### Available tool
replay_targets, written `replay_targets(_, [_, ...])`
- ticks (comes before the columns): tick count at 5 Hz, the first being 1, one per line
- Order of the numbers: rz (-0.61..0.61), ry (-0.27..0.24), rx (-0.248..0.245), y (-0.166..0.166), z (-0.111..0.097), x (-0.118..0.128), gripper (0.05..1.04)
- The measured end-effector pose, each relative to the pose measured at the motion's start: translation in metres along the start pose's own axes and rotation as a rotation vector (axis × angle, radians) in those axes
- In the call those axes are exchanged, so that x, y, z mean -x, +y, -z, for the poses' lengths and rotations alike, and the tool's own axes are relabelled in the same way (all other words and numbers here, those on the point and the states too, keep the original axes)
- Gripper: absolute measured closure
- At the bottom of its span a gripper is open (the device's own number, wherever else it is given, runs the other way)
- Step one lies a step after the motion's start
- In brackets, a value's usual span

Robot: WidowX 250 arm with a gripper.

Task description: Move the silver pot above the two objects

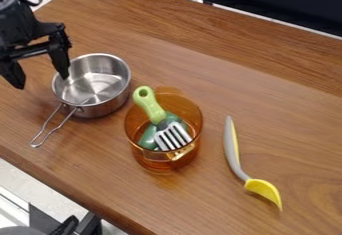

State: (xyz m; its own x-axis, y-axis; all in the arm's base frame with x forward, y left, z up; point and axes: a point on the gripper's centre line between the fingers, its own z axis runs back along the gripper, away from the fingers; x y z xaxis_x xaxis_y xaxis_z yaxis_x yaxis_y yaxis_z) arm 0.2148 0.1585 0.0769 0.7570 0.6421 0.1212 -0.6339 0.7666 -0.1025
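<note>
On wood-grain bench, note silver pot upright toward the left end, with claw released and spread wide, one tip over pot's rim, presumably to pinch its wall.

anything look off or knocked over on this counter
Nothing stands out: the silver metal pot and the see-through amber pot both stand upright, the green-handled slotted turner leans inside the amber one, and no spill shows.

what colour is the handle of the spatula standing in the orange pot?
The spatula's handle is light green. Shows best in the camera view.
</note>
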Motion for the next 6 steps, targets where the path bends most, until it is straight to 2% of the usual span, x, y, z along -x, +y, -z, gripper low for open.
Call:
replay_targets(1, [-0.007, -0.021, -0.012, -0.002, 0.012, 0.001, 0.085])
replay_targets(2, [0.001, -0.01, -0.03, -0.004, 0.017, 0.002, 0.089])
replay_targets(3, [-0.002, 0.001, -0.057, -0.005, 0.021, 0.003, 0.136])
replay_targets(4, [0.008, -0.011, -0.088, -0.005, 0.023, 0.001, 0.401])
replay_targets(5, [0.008, -0.002, -0.093, -0.005, 0.025, 0.002, 0.692])
replay_targets(6, [0.014, -0.005, -0.098, -0.005, 0.025, 0.001, 0.91])
